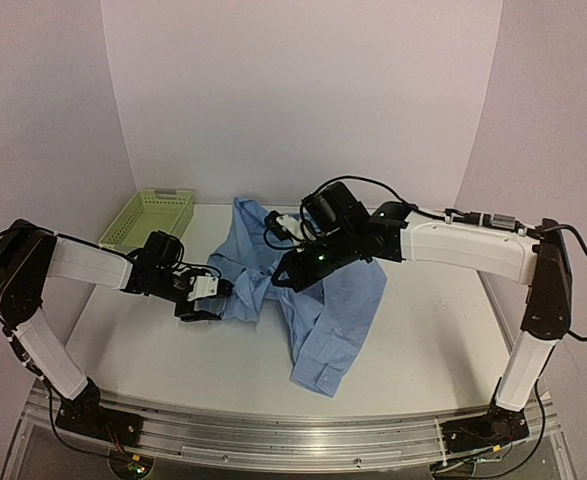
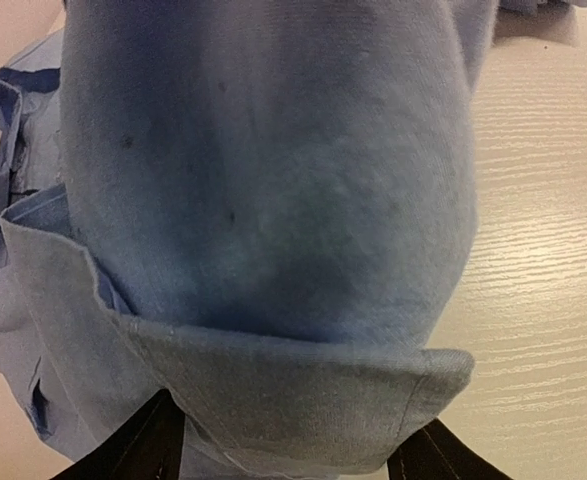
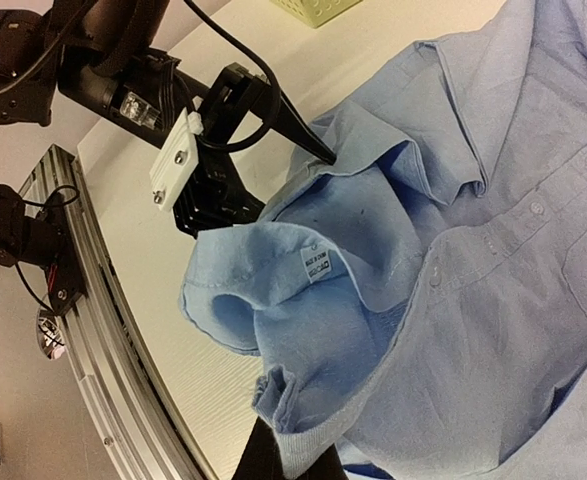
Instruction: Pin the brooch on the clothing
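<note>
Shirt (image 1: 338,300) is lying crumpled, light blue, across the middle of the top view on the table (image 1: 173,350). One end is trailing toward lower centre of the frame.

Nearest: rail (image 1: 273,435) is running along the bottom edge, with the arm bases sitting on it at lower left and lower right.

Left gripper (image 1: 219,300) is sitting left of centre, at the shirt's left edge. In its wrist view its fingers (image 2: 158,445) are showing as two dark tips at the bottom edge, spread apart. A thick fold of shirt (image 2: 273,180) is bulging between them and filling most of the frame, and a folded hem is draping across both tips. Cannot tell whether they are pressing it. In the right wrist view, left gripper (image 3: 273,190), upper left, is touching one pointed finger to the collar edge, with the other going under the cloth.

Right gripper (image 1: 286,275) is hanging over the shirt at centre frame. Its fingers (image 3: 273,460), at bottom centre of its wrist view, are pressed together and pinching a bunched edge of shirt (image 3: 473,250). Label (image 3: 316,265), small and white, is showing mid-frame inside the collar.

Farthest: basket (image 1: 148,215), pale green, is standing upper left of the shirt, apart from it.
</note>
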Action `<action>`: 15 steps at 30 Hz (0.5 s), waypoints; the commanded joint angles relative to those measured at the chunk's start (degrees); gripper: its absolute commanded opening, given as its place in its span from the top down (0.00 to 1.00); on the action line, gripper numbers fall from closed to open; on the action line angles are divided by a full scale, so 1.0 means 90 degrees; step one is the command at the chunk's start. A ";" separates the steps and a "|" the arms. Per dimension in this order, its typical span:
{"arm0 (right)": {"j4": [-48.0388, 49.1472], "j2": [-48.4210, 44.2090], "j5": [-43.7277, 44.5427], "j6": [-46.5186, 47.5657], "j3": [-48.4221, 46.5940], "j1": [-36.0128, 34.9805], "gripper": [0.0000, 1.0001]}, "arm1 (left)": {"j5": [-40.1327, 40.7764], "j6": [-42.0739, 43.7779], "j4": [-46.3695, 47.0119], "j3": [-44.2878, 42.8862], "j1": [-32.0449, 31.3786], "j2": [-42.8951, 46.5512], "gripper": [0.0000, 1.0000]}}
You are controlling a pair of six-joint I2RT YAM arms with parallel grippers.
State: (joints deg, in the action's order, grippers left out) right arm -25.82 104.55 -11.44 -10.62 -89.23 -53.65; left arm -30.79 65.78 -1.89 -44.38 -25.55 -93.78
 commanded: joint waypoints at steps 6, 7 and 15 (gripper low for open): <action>-0.0036 -0.0249 -0.0086 -0.0042 -0.0235 0.0074 1.00 | 0.0143 -0.0185 0.1033 0.0241 -0.0343 -0.0066 0.20; -0.0041 -0.0244 -0.0090 -0.0039 -0.0247 0.0075 1.00 | 0.0180 -0.0181 0.1163 0.0247 -0.0351 -0.0120 0.19; -0.0093 -0.0210 -0.0147 -0.0084 -0.0253 0.0093 1.00 | 0.0753 -0.0583 0.1295 -0.0420 -0.0356 -0.0224 0.96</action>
State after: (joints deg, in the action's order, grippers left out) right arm -26.65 104.55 -11.53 -10.80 -89.25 -53.28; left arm -26.96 62.93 7.82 -43.28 -28.84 -96.73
